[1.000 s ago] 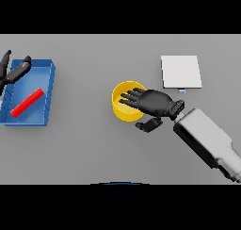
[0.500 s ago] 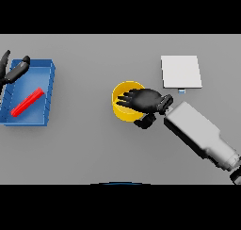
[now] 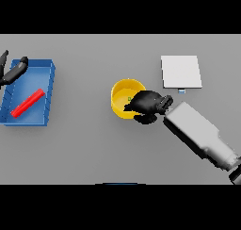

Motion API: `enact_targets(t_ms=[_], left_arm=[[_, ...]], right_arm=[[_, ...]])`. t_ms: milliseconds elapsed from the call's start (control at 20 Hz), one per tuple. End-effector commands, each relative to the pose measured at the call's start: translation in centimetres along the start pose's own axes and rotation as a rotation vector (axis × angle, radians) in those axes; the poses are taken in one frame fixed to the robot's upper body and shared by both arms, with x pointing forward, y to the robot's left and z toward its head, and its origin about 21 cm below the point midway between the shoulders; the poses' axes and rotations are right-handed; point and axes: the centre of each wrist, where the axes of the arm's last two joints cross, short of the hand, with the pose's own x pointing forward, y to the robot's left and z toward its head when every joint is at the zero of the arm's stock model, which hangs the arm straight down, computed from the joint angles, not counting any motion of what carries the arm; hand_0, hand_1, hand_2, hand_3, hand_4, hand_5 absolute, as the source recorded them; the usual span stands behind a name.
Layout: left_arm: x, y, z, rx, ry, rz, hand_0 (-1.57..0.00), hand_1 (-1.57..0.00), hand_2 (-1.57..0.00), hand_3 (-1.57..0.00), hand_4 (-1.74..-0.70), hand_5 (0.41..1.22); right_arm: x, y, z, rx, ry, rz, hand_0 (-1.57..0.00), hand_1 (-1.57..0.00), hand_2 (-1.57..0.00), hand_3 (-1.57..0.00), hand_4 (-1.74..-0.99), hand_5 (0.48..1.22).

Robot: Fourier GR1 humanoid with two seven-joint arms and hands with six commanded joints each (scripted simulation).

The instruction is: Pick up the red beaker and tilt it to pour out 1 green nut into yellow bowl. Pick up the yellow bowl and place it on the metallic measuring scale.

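Change: over the last second the right robot hand (image 3: pixel 148 105) has mainly closed, its dark fingers, earlier stretched out over the round yellow bowl (image 3: pixel 123 92), now curling over the bowl's right rim; the hand has barely moved.
Meaning for the task: the pouring step looks finished, since a small green nut (image 3: pixel 129 99) lies inside the bowl, so the step in hand is judged to be the grasp of the bowl before carrying it to the scale.
Right robot hand: its fingers are curled over the bowl's right rim with the thumb below, apparently clamped on the wall, though how firmly cannot be told.
Yellow bowl: it sits upright on the grey desk (image 3: pixel 84 149) near the centre, its left half uncovered, showing a bright yellow wall and inner floor.
Scale: the flat, pale metallic square measuring scale (image 3: pixel 181 71) lies to the bowl's upper right, near but apart from it and bearing nothing.
Red beaker: a long red beaker (image 3: pixel 27 103) lies on its side, slanted, in the blue rectangular tray (image 3: pixel 49 98) at the far left.
Left robot hand: the left robot hand (image 3: pixel 12 72) shows at the tray's upper-left corner, fingers relaxed and apart, idle.
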Motion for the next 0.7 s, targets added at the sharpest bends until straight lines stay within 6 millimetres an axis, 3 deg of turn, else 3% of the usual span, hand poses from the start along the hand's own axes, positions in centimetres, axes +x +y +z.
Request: enact_targets(t_ms=[0,100,300,650], left_arm=[[0.1,0.1,0.0,0.001,0.0,-0.005,0.0,0.0,0.0,0.0,-0.72,0.693],[0.3,-0.1,0.1,-0.003,-0.009,0.0,0.0,0.0,0.0,0.0,-0.72,0.696],[0.1,0.5,-0.3,0.006,0.001,-0.013,0.0,0.0,0.0,0.0,-0.72,0.695],[0.4,0.4,-0.1,-0.002,0.002,-0.013,0.0,0.0,0.0,0.0,-0.72,0.696]], right_arm=[[0.0,-0.3,0.0,0.001,-0.006,-0.001,-1.05,-1.01,-0.87,-0.57,-1.552,1.079],[0.0,-0.5,-0.2,-0.008,-0.005,-0.005,-1.23,-1.21,-1.12,-0.83,-1.614,1.13],[-0.1,-0.5,0.1,-0.025,-0.009,0.01,-1.43,-1.42,-1.24,-1.18,-1.689,1.184],[-0.6,-1.6,1.0,-0.063,0.011,-0.024,-1.54,-1.54,-1.33,-1.34,-1.73,1.213]])
